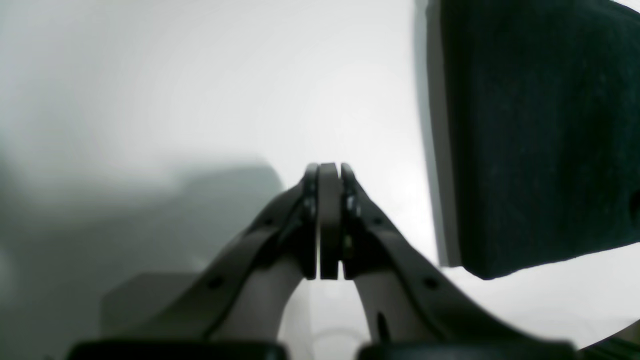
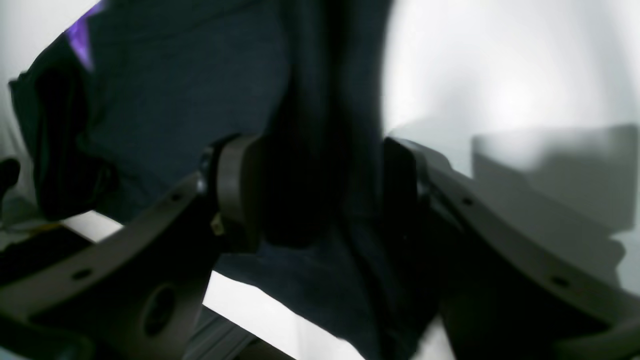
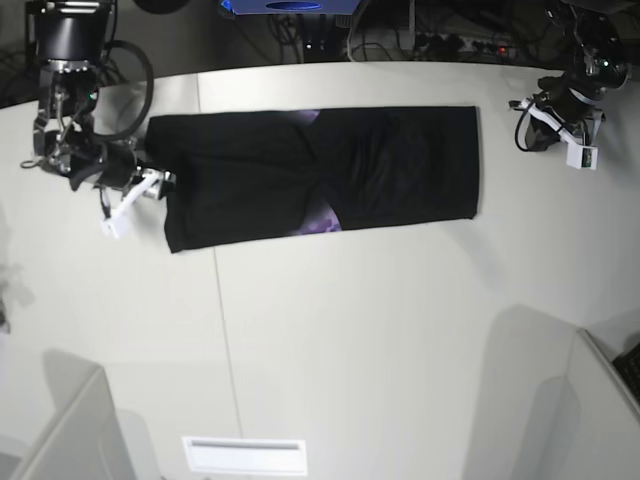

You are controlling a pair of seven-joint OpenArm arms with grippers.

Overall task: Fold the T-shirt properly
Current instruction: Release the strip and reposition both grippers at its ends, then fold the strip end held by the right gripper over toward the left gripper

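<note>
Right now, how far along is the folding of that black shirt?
Partly done, it seems. The black shirt already lies in a long band, with purple print showing at its edges. In hand: the right claw stands open around the band's end, while the left claw is shut, off the cloth. Left: probably folding the band shorter, since it's still stretched out lengthwise.

1. Both arms [image 3: 75, 110] [image 3: 580, 75] have mostly black bodies, with pale, whitish parts toward their lower ends.
2. A thick black cable [image 3: 148, 90] loops out from the right arm — a smooth, rounded curve.
3. The left gripper [image 1: 328, 172] has narrow, dark fingers, tapering toward their tips.
4. The right gripper [image 2: 320, 190] is dark too — its blunt fingertips [image 2: 240, 190] have rounded edges.
</note>
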